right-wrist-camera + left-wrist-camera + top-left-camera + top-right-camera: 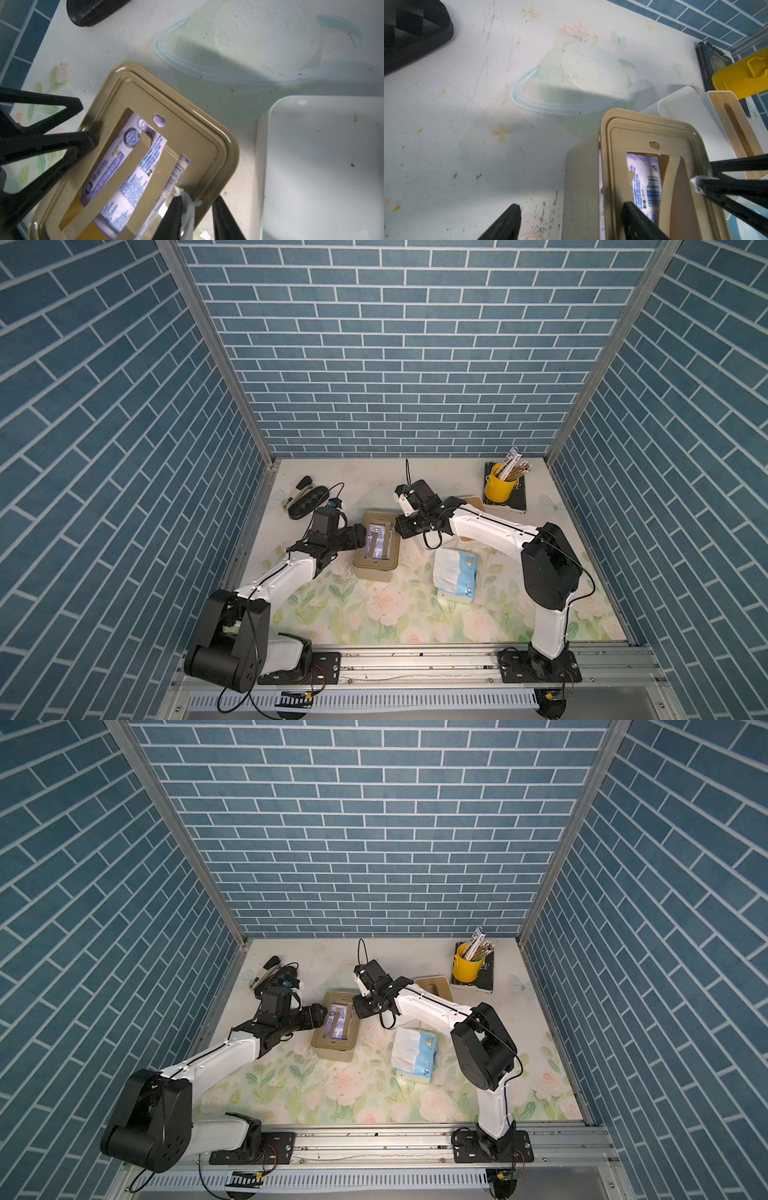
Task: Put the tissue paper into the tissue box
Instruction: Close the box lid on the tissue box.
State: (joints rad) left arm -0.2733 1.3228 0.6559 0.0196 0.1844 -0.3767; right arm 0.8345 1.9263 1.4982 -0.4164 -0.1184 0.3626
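**Both claws at the tan box, purple pack inside**

Left claw (pixel 571 207): spread wide, astride the left wall of the tan box (pixel 373 573). One finger (pixel 506 224) outside, over the tabletop (pixel 446 145); the other above the lid (pixel 199 145), at the edge of its cut-out.

Right claw (pixel 198 199): at the opposite side of the box, by the far right corner in both top views. Fingers a little apart, with the lid's rim between them. A strip of tabletop visible between the rim and the outer finger, so not pinched. White padding on the inner fingertip, touching the rim.

Purple pack (pixel 143 176): inside the tan box, under the lid. Printed face and barcode visible through the cut-out, crossed by a slanted tan bar of the lid.

Blue pack (pixel 455 574): flat on the tabletop, right of the tan box and apart from it, near the right arm. Touched by neither claw.

White box (pixel 322 166): open, just right of the tan box, partly under the right forearm. Slotted wood lid (pixel 428 982) just behind it.

Far right corner: yellow cup (pixel 498 489) of pencils on a dark book (pixel 519 502). Far left: stapler (pixel 296 491) beside a black case (pixel 307 504), behind the left arm.
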